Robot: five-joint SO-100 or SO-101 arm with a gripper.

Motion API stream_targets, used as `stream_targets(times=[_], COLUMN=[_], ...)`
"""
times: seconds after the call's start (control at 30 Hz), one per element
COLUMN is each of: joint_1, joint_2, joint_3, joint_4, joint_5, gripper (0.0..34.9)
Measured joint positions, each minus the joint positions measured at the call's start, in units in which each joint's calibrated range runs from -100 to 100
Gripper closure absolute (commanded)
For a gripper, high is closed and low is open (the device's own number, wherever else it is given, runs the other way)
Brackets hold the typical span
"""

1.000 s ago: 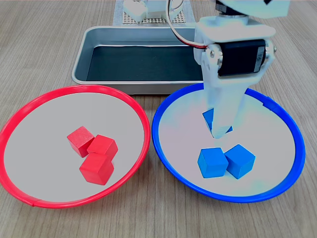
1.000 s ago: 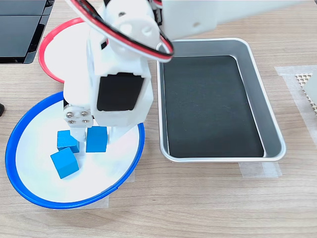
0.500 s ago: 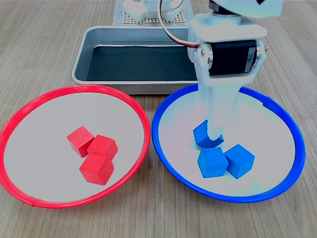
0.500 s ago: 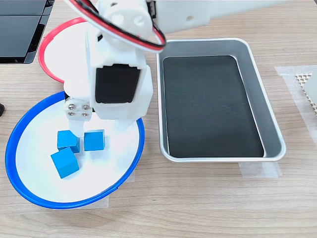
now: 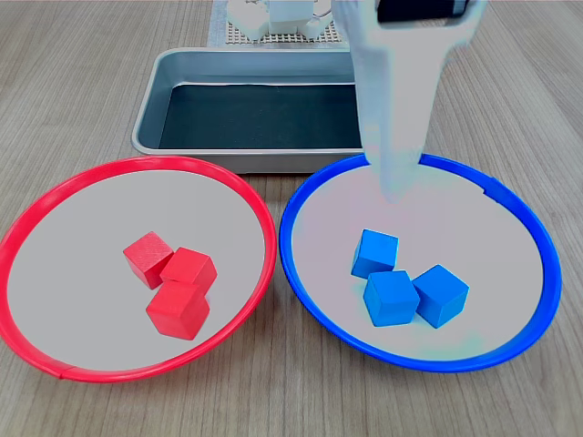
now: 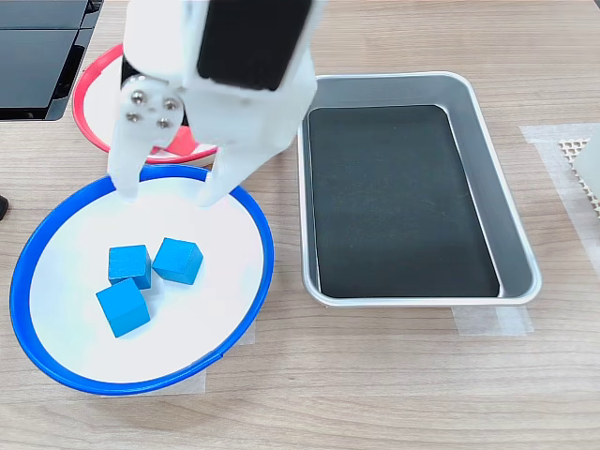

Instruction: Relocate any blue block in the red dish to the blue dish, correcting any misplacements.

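Claw empty, fingers spread apart, hovering above far part of blue dish, clear of contents. Blue block lies in blue dish, next to two more blue cubes; all three clustered near dish centre in both exterior views. Red dish holds three red cubes, bunched together. Metal tray sits on bench behind both dishes in first exterior view.

Blue block released, hand raised.

Bright, even overhead light, soft faint shadows; the gripper is motion-blurred in the first exterior view.
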Motion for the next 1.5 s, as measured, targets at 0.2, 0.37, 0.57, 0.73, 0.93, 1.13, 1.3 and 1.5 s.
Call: stream_targets(times=[0.2, 0.37, 0.57, 0.73, 0.93, 1.13, 1.3, 1.5], joint_1=[2.2, 6.3, 10.0, 11.6, 12.0, 11.7, 11.6, 11.6], joint_2=[-13.0, -28.0, -48.6, -64.5, -80.9, -94.5, -104.5, -109.5], joint_3=[12.2, 30.8, 58.0, 78.2, 92.0, 101.8, 107.7, 109.6], joint_4=[-4.2, -15.3, -32.0, -38.8, -30.4, -24.2, -18.8, -13.8], joint_5=[3.6, 5.8, 8.6, 9.2, 6.1, 5.4, 5.2, 4.6], gripper=[34.6, 34.6, 34.6, 34.6, 34.6, 34.6, 34.6, 34.6])
